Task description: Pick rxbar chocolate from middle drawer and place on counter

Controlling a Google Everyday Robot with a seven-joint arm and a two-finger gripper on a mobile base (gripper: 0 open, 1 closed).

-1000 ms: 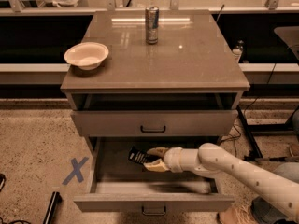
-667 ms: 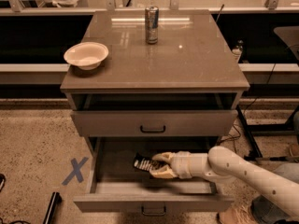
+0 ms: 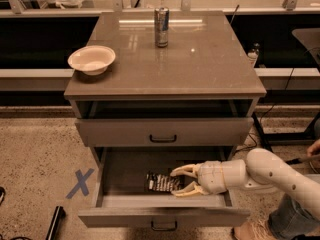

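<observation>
Your tool (image 3: 180, 181), closed, has the rxbar chocolate (image 3: 160, 182) at its tips over the middle drawer (image 3: 160, 215); tabletop (image 3: 200, 69) placement remains.

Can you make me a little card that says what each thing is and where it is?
bar: held by the gripper over the open drawer
drawer: the lowest one, pulled out
gripper: over the drawer, jaws closed on the bar's right end
counter: holds the bowl and the can, no bar on it yet
bowl: on the counter's left edge
can: upright near the counter's back edge
</observation>
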